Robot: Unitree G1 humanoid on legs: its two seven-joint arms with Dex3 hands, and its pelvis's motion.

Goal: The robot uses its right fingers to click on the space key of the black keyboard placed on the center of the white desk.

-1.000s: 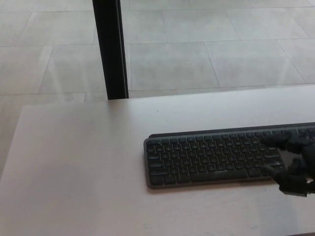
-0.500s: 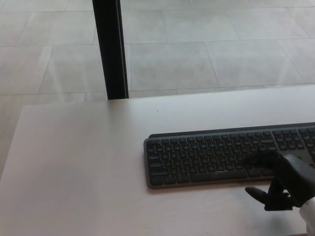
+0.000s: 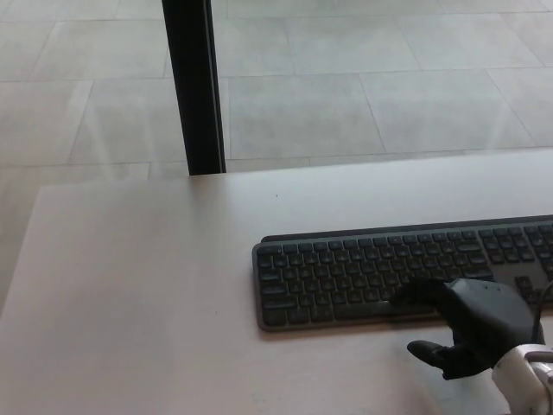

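Head view: a black post (image 3: 195, 86) stands behind the far edge of the white desk (image 3: 138, 294). The black keyboard (image 3: 380, 272) lies toward the desk's right edge. The right hand (image 3: 471, 324) has fingers spread, one fingertip (image 3: 406, 292) on the bottom key row, thumb over the desk.

White table (image 3: 130, 285), one item on it.
I see a black keyboard (image 3: 363, 272) lying flat toward the right edge, running off past it.

Pale grey tiled floor (image 3: 346, 86) w/ soft glare, black upright post (image 3: 194, 86) behind white desk (image 3: 130, 285)
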